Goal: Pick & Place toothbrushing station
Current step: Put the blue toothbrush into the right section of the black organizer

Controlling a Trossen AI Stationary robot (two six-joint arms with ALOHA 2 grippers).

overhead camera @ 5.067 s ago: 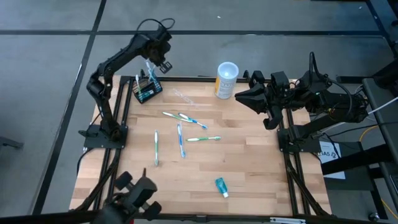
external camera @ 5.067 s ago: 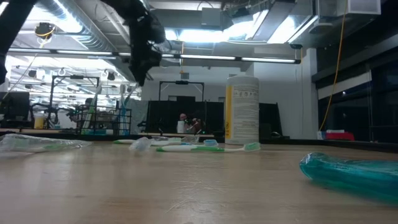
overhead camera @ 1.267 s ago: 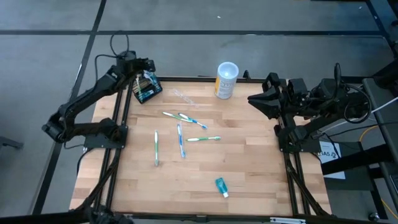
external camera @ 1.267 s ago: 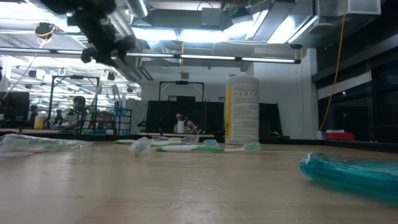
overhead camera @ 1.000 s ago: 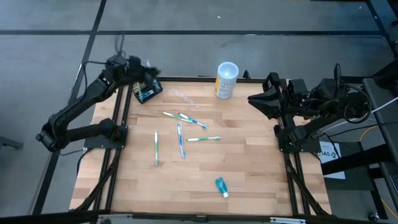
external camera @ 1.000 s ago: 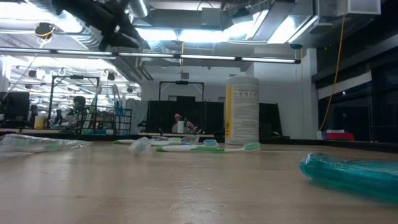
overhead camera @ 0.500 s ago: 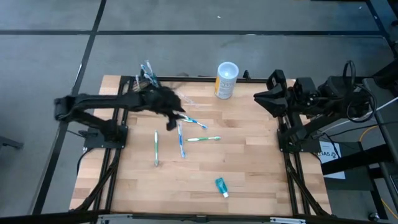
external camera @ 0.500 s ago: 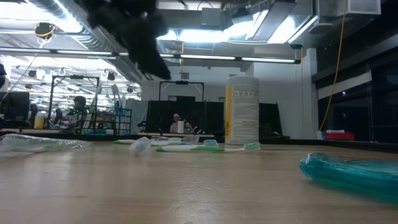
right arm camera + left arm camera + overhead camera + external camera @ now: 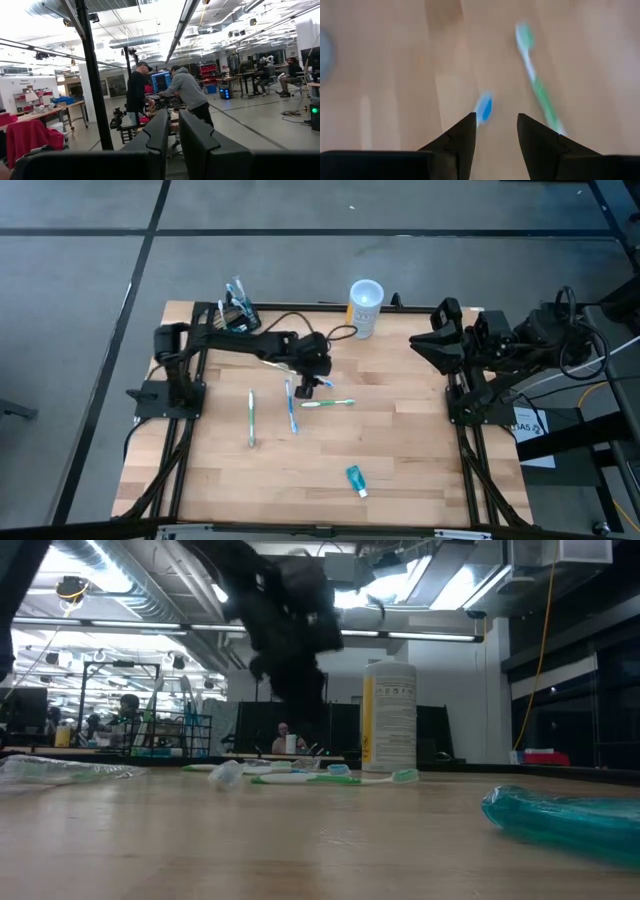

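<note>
The toothbrushing station (image 9: 236,310), a small black holder with brushes already standing in it, sat at the table's (image 9: 420,450) far-left corner. Nearer the front, a white-and-green toothbrush (image 9: 250,417) lay alone. At the middle, the left tool (image 9: 305,387) hung low over the loose brushes with its fingers (image 9: 462,137) parted and nothing between them; in the left wrist view a blue-tipped toothbrush (image 9: 483,107) lay just ahead of the gap and a green toothbrush (image 9: 538,92) slanted off beside it. By my judgement the step was picking up a brush. To do it well, the tool should centre on the blue brush's handle, cross it squarely, and come down until both fingers straddle it before closing, keeping clear of the green one. Further along stood the white-and-yellow cup (image 9: 364,308) at the far edge, and a teal toothpaste tube (image 9: 356,479) near the front. The right tool (image 9: 420,342) waited at the right edge, off the table, fingers (image 9: 160,131) nearly together and empty.
</note>
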